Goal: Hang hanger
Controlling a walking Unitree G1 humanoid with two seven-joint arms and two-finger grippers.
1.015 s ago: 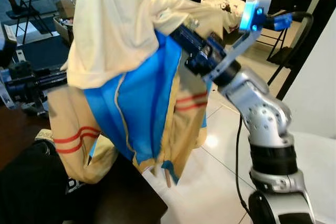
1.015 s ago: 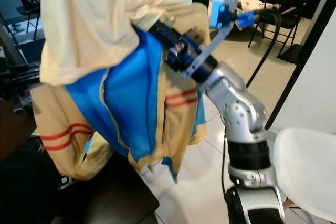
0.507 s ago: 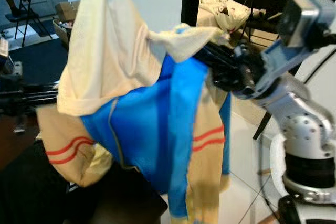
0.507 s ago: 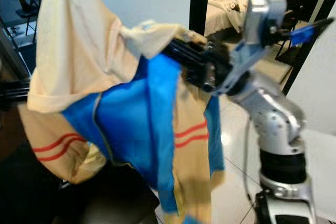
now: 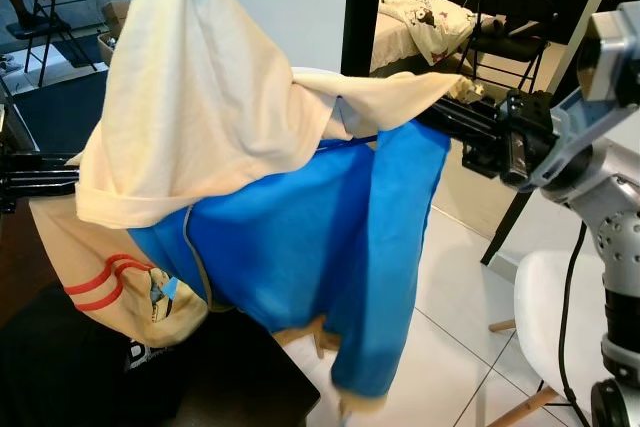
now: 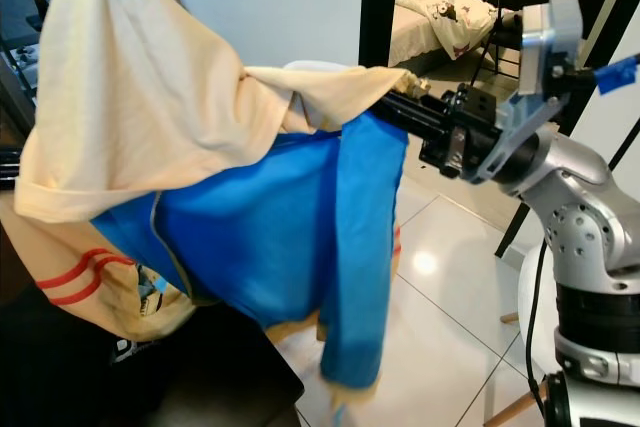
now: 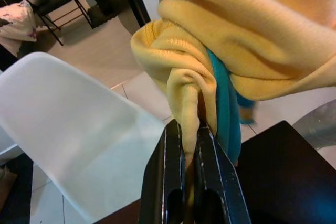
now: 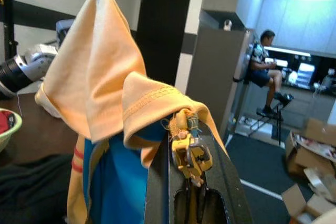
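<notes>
We hold the cream and blue jacket [image 5: 250, 197] up between us, the left gripper [image 7: 190, 145] clenched on a yellow fold and the right gripper [image 8: 190, 145] clenched on its frayed collar, and we judge it soft, light and floppy, best pinched at thick seams.

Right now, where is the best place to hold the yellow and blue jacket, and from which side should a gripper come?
Probably the bunched cream edges. The jacket hangs spread between both grippers: the left gripper pinches a twisted fold, and the right gripper clamps a hemmed corner. Those thick gathered folds suit narrow fingers better than the flat blue panel, so come in from the outer ends.
</notes>
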